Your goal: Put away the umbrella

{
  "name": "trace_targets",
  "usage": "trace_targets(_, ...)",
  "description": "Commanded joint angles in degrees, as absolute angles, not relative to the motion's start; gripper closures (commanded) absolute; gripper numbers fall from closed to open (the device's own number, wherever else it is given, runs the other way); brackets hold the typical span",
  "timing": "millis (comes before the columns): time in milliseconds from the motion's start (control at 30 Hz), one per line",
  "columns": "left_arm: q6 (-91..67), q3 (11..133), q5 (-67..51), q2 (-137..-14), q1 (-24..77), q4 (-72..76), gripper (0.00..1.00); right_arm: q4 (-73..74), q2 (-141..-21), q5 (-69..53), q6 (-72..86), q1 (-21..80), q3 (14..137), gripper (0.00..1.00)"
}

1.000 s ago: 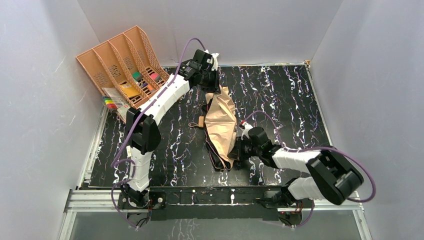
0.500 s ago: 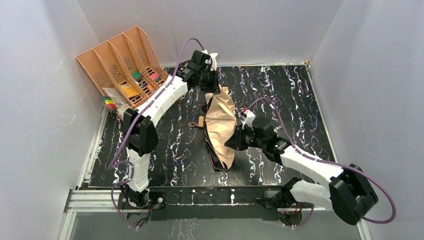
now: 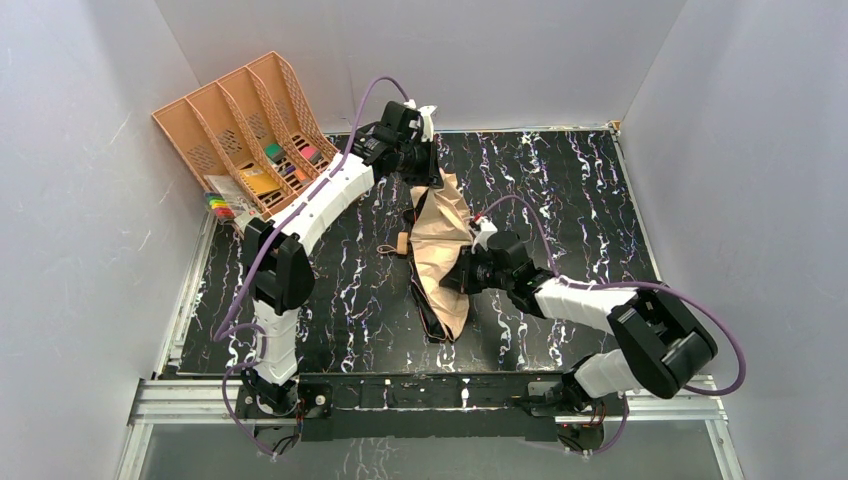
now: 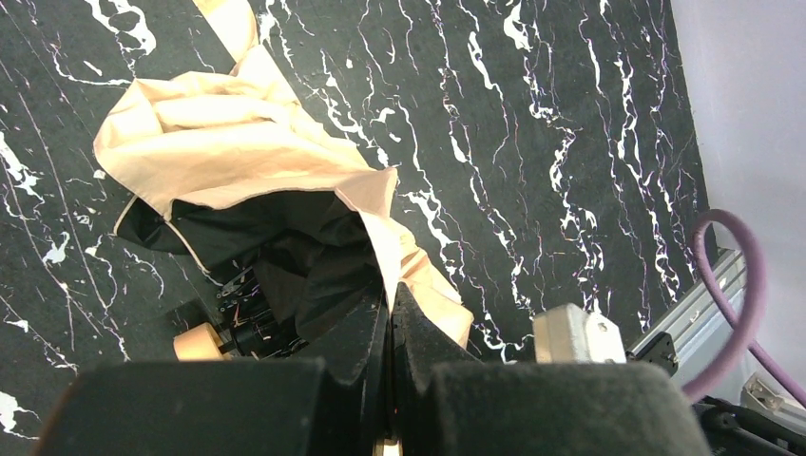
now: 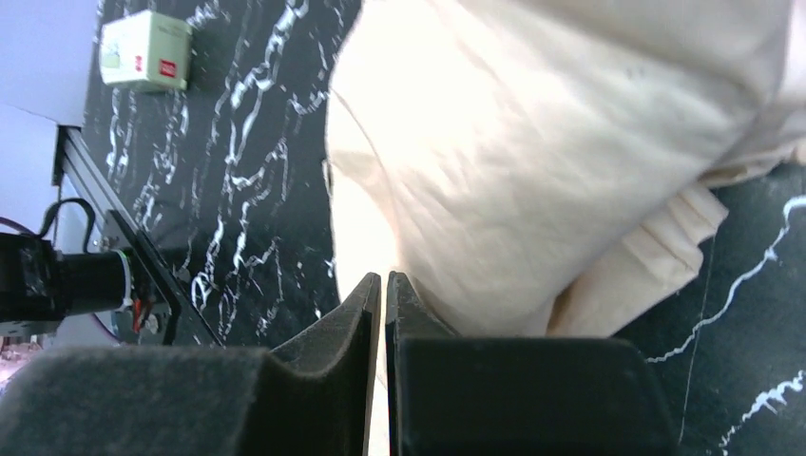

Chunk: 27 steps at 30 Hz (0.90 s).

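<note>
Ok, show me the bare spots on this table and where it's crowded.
Free: the far tabletop between the umbrella and the right wall, and the near-left patch between the left arm and the umbrella. Crowded: the middle, where the left gripper and right gripper both pinch the umbrella, and the far-left corner with the file tray.

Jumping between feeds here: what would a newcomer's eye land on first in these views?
First, the crumpled tan umbrella, sprawled half open across the middle of the black marbled table. The left end effector is closed on fabric at its far end and the right end effector on fabric at its right edge. After that, the orange file tray leaning in the far left corner.
</note>
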<state>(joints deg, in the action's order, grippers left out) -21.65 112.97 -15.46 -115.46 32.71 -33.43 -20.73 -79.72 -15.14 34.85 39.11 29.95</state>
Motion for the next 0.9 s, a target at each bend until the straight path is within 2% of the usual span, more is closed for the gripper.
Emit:
trace_targets(0, -21.72, 112.42, -16.9, -110.81, 32.43, -33.03, 1.0, -28.12, -76.4, -12.58, 35.77, 39.2, 32.84, 0.86)
trace_targets(167, -21.58, 111.65, -17.99, -110.54, 32.43, -32.16, 1.0, -24.15, -79.1, -5.91, 36.34, 39.11, 34.49, 0.92)
trace_targets(267, -22.26, 110.47, -18.81, -109.78, 32.35, -30.64, 1.0, -24.15, -83.67, -4.91, 36.65, 38.99, 35.09, 1.0)
trace_targets(433, -25.44, 108.34, -20.97, -108.26, 31.72, -27.19, 1.0, -24.87, -90.34, -3.68, 36.89, 38.95, 35.5, 1.0)
trace_targets(567, -31.04, 104.9, -25.33, -105.56, 30.1, -18.88, 1.0, -23.31, -94.83, -2.08, 37.11, 38.94, 35.94, 1.0)
trace_targets(667, -34.66, 102.3, -28.83, -102.89, 29.13, -12.04, 1.0, -23.28, -96.85, -2.11, 37.76, 38.98, 35.24, 1.0)
trace_targets(867, -35.44, 100.54, -32.85, -99.23, 28.86, -7.48, 1.0, -23.98, -98.5, -2.85, 38.82, 38.94, 33.47, 1.0)
